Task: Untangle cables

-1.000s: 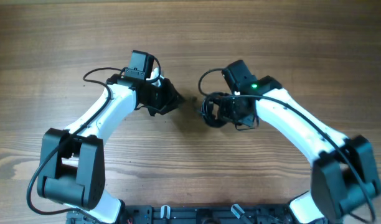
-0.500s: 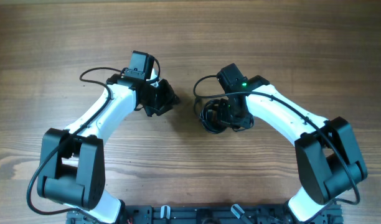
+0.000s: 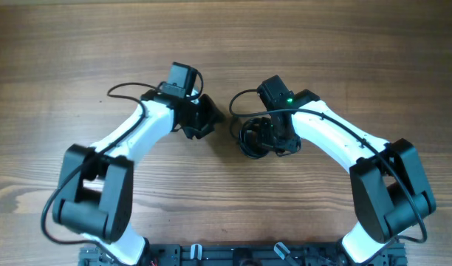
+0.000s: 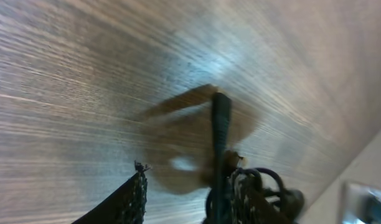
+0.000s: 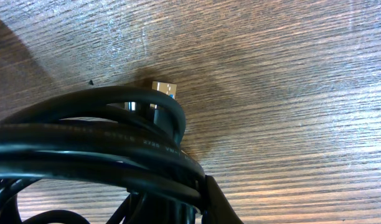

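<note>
Cables [image 3: 247,145] bunch in the right jaws, wood table [image 3: 359,44] stretching wide around.

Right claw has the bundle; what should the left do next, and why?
Probably ease the left claw toward the cables and close on an outer loop: the right claw pins the bunch, while the left is open, empty and short of it.

The tabletop [image 3: 78,44] is brown wood with fine grain and darker streaks. The cables [image 5: 84,143] at the right pincer [image 3: 260,137] are glossy black, one with faint pale lettering. The plug [image 5: 165,88] beyond that pincer's black finger is silver with a blue insert. The left pincer [image 3: 210,118] is black. The left arm [image 3: 130,133] and right arm [image 3: 337,137] are white with black joints. A green lamp [image 3: 290,101] glows behind the right pincer.
</note>
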{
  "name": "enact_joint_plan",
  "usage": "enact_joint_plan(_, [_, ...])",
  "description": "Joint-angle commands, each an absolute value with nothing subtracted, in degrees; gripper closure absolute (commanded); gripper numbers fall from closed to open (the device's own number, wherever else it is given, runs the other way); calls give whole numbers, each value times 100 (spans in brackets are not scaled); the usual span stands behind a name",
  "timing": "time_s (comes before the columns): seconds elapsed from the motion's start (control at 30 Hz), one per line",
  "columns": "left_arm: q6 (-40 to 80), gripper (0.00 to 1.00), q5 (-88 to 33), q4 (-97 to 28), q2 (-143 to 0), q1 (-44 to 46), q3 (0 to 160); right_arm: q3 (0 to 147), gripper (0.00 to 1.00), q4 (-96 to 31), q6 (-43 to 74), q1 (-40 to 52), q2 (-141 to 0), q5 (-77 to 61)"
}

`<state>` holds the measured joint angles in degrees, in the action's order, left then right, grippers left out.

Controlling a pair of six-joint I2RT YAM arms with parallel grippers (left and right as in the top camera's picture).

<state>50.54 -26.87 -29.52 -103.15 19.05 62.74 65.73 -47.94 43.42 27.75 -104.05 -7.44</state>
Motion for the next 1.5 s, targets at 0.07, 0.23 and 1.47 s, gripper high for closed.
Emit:
enact_joint_plan(0.07, [5343, 58, -3061, -2775, -10669, 1994, 6259, 6705, 96, -4696, 4303, 2762, -10551, -639])
enact_joint_plan(0.23, [5347, 52, -3059, -2469, -10669, 2003, 6259, 6705, 96, -4698, 4303, 2762, -10551, -642])
enact_joint_plan(1.47, [5566, 96, -3540, -2421, -10672, 2788, 6259, 6705, 96, -4676, 4521, 2755, -10551, -906])
